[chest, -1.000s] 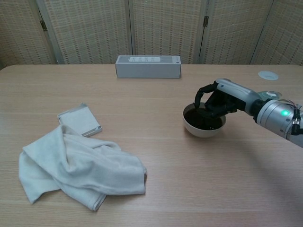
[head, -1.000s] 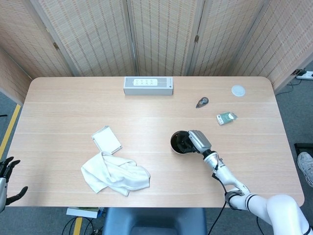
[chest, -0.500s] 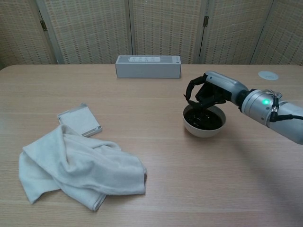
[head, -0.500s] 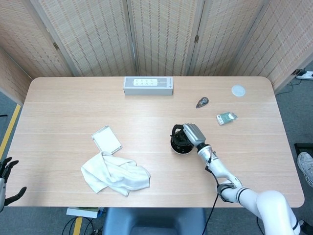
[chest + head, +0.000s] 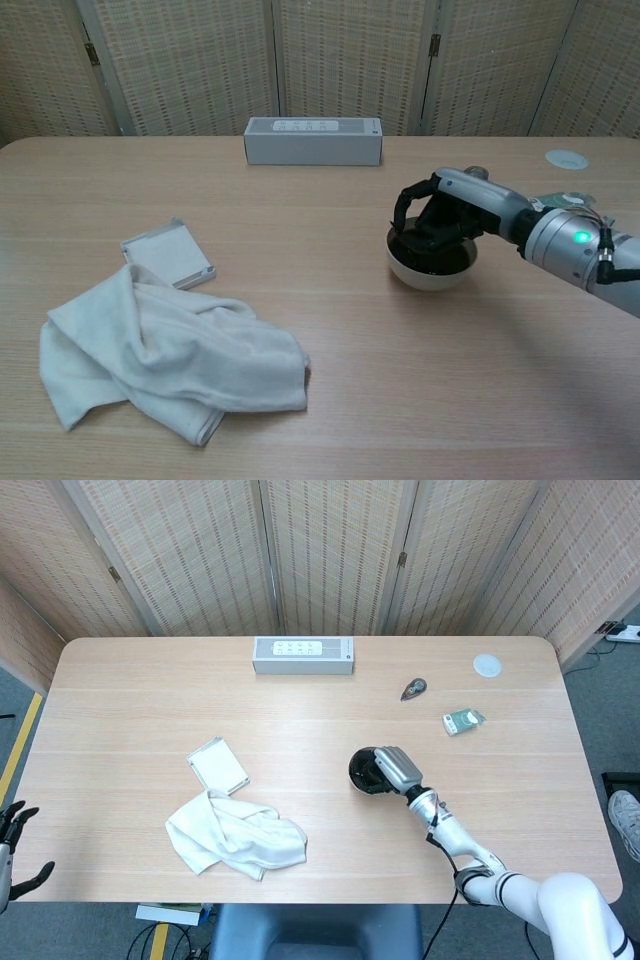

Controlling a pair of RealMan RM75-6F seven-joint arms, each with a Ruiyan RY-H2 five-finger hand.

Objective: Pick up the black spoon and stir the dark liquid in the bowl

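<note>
- The black spoon (image 5: 418,236) is mostly hidden: only a dark bit shows under the right hand (image 5: 440,212), down in the bowl (image 5: 431,273); its shape cannot be made out.
- The right hand's dark fingers (image 5: 403,207) curl down over the bowl's mouth, closed around what appears to be the spoon's handle; the exact grip is hidden in both views.
- The bowl, directly beneath that hand, is white outside and holds dark liquid (image 5: 440,260); from the head view the hand (image 5: 395,768) covers its right part.
- Left of the right hand, well apart, lies a crumpled white towel (image 5: 165,358), with a small flat white box (image 5: 168,252) touching its far edge.
- Beyond the hand, toward the screen wall, stands a long white rectangular box (image 5: 313,140).
- Beyond and to the hand's right lie a small dark-and-grey object (image 5: 413,689), a small greenish packet (image 5: 462,720) and a round white lid (image 5: 487,664).
- None of these lies close to the bowl.
- The left hand (image 5: 14,832) hangs off the table's (image 5: 150,680) near left corner, fingers spread, holding nothing.
</note>
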